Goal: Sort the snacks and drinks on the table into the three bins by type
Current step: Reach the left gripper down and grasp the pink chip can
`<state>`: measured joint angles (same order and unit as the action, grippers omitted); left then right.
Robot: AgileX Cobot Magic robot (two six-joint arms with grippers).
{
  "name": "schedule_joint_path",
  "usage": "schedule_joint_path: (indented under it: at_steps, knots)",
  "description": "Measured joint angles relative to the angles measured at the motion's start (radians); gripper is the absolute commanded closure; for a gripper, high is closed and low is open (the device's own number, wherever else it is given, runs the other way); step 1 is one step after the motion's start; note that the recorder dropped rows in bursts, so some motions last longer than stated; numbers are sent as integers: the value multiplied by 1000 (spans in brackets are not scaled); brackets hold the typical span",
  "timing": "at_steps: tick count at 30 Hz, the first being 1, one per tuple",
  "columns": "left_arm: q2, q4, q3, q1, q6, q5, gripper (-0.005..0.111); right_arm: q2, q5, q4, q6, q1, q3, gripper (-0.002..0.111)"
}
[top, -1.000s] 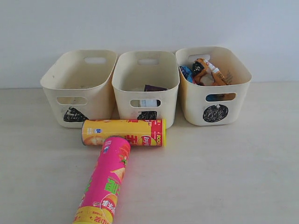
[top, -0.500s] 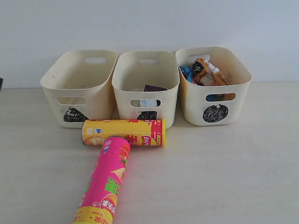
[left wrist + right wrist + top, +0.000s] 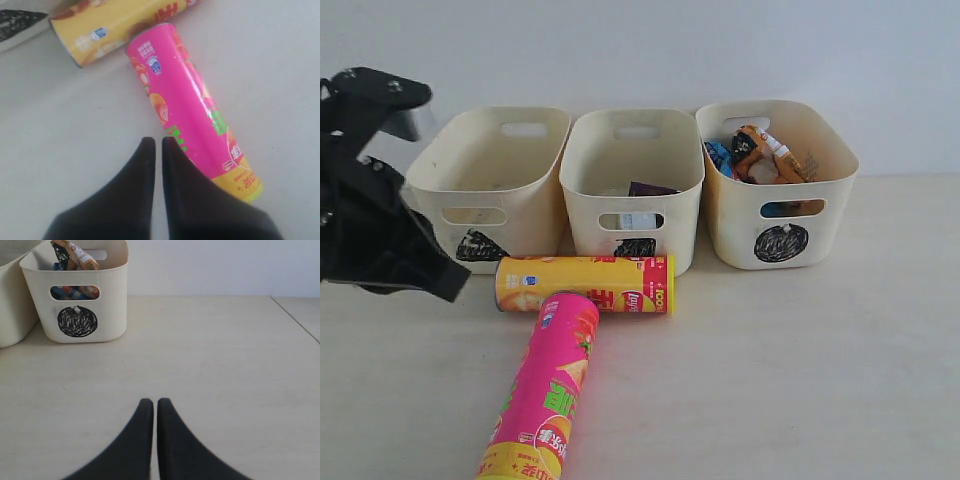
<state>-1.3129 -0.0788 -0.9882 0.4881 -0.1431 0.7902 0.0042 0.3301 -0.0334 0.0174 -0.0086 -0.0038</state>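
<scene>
The pink chip tube [image 3: 548, 395] lies on the table [image 3: 800, 360], one end touching the yellow chip tube [image 3: 585, 283], which lies crosswise in front of the bins. My left gripper [image 3: 445, 280] hangs at the left, shut and empty. In the left wrist view its tips [image 3: 157, 142] are just beside the pink tube [image 3: 190, 105], with the yellow tube [image 3: 115, 25] beyond. My right gripper [image 3: 154, 402] is shut over bare table. The circle bin [image 3: 820, 235] holds the orange-brown bag [image 3: 765, 150] and the blue bag [image 3: 720, 155]. The square bin [image 3: 680, 215] holds the dark purple carton [image 3: 650, 189] and the white-and-blue carton [image 3: 638, 220].
The triangle bin [image 3: 520, 205] stands at the left of the row, close behind my left arm. A white wall runs behind the bins. In the right wrist view the circle bin [image 3: 112, 300] is ahead, and a table edge [image 3: 295, 320] shows to one side.
My left arm has come into the exterior view from the left and now hangs in front of the triangle bin. The tubes and the bins have not moved.
</scene>
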Motion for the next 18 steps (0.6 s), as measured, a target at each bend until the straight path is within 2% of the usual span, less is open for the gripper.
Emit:
schedule_joint_path:
  at_steps: [5,7,9,16,18]
  knots:
    - [-100,0,-36,55,31,11,103,0,0,0,2,0,0,108]
    - [-144,0,-51,70,40,11,97,0,0,0,2,0,0,108]
    - [-189,0,-63,82,45,9,87,0,0,0,2,0,0,108]
    - [-302,-4,-88,86,72,-16,29,0,0,0,2,0,0,108]
    - [-324,-11,-88,88,81,-20,22,0,0,0,2,0,0,108]
